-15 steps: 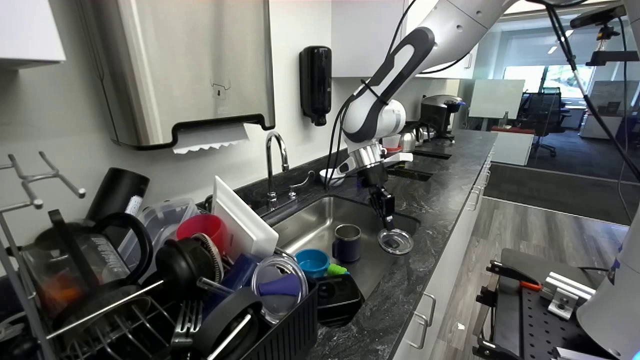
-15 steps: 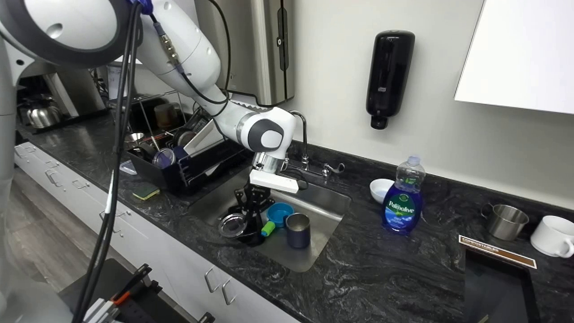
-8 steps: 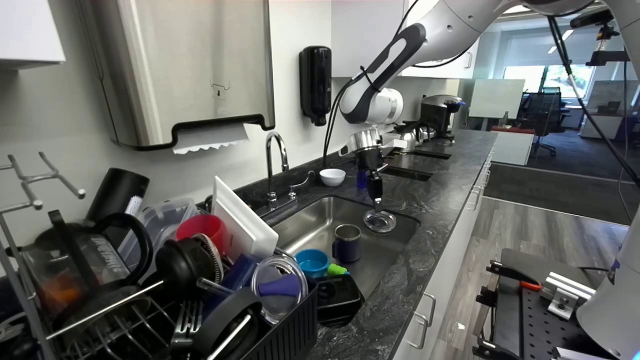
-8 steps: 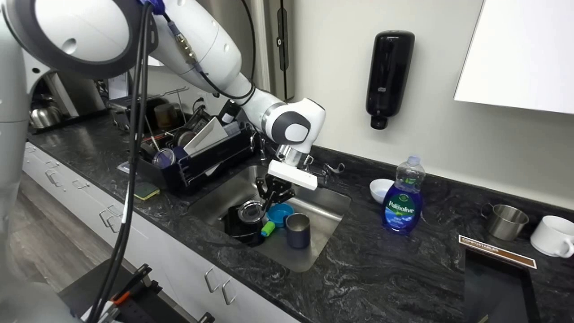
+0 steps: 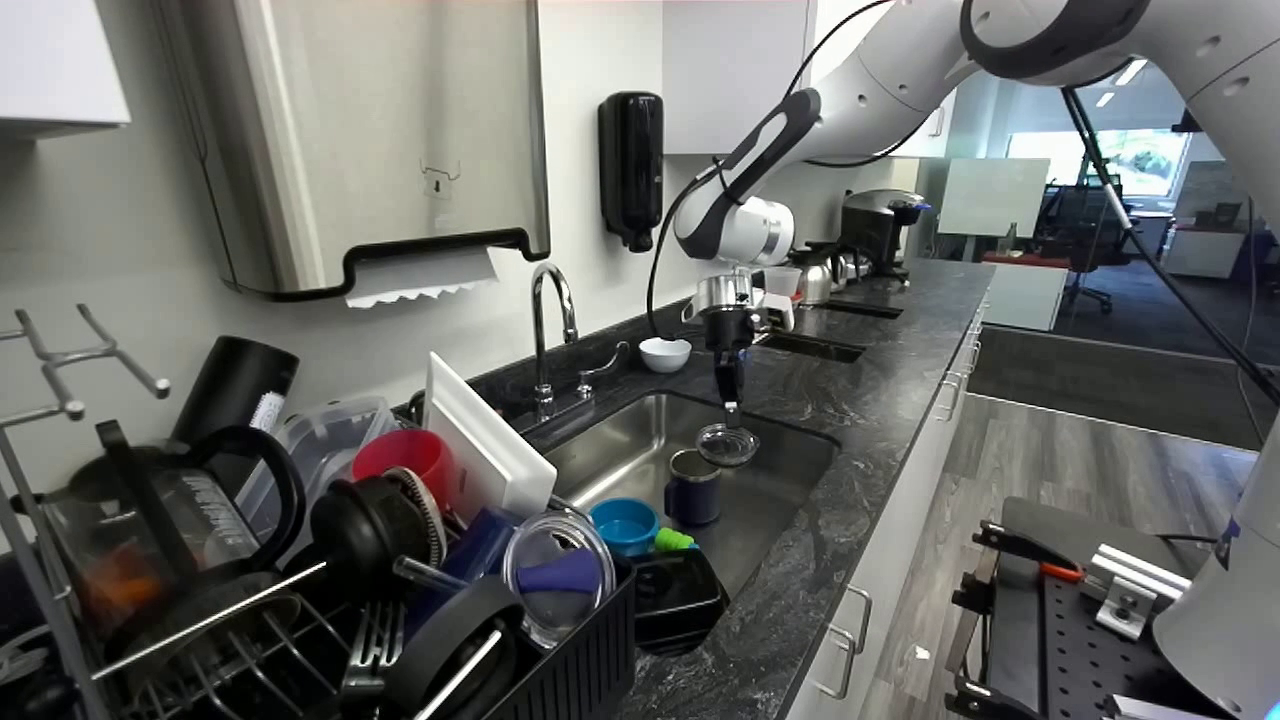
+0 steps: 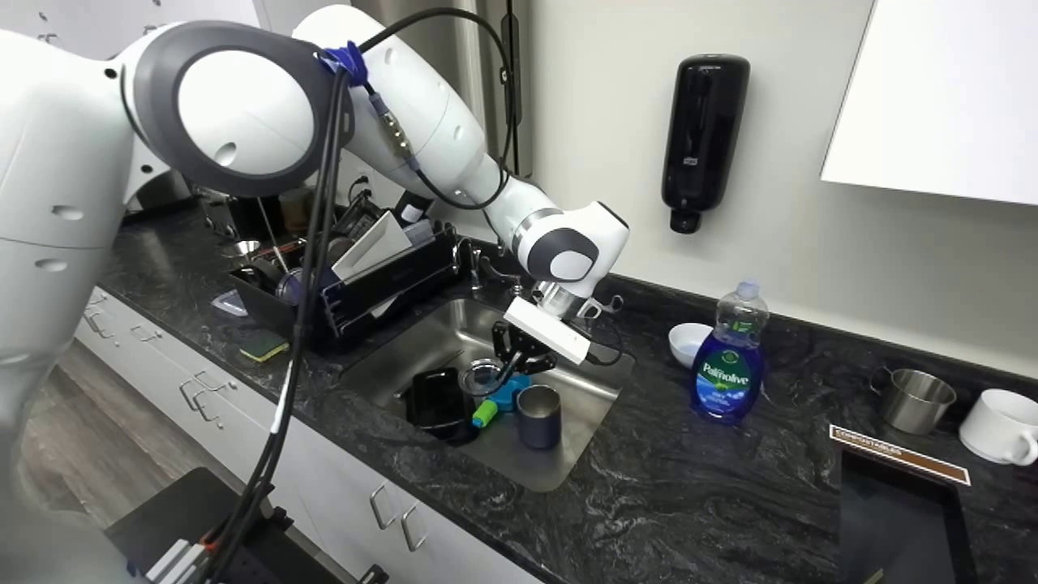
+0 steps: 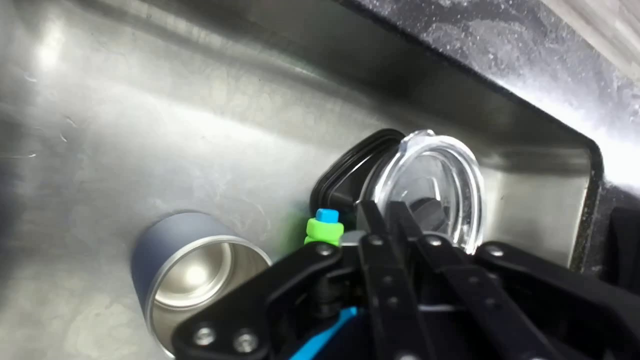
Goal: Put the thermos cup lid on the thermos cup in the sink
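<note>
The thermos cup [image 5: 694, 500] is dark blue with a steel rim. It stands upright and open in the sink in both exterior views [image 6: 539, 426], and at lower left in the wrist view [image 7: 167, 245]. The thermos cup lid [image 5: 728, 447] is clear and round. My gripper [image 7: 387, 207] is shut on one edge of it and holds it tilted above the sink. In an exterior view the lid [image 6: 480, 377] is left of the cup, apart from it. In the wrist view the lid [image 7: 465, 170] is right of the cup; the fingers hide part of it.
The sink also holds a blue bowl [image 5: 625, 525], a green-handled item [image 6: 485, 414] and a black container [image 6: 438, 401]. A full dish rack [image 5: 580, 660] stands beside it. The faucet [image 5: 545, 340], a white bowl [image 6: 689, 341] and a soap bottle [image 6: 728, 365] are behind and beside the sink.
My gripper has carried the lid over the sink towards the cup, leftward in an exterior view and rightward and up in an exterior view. The cup has not moved.
</note>
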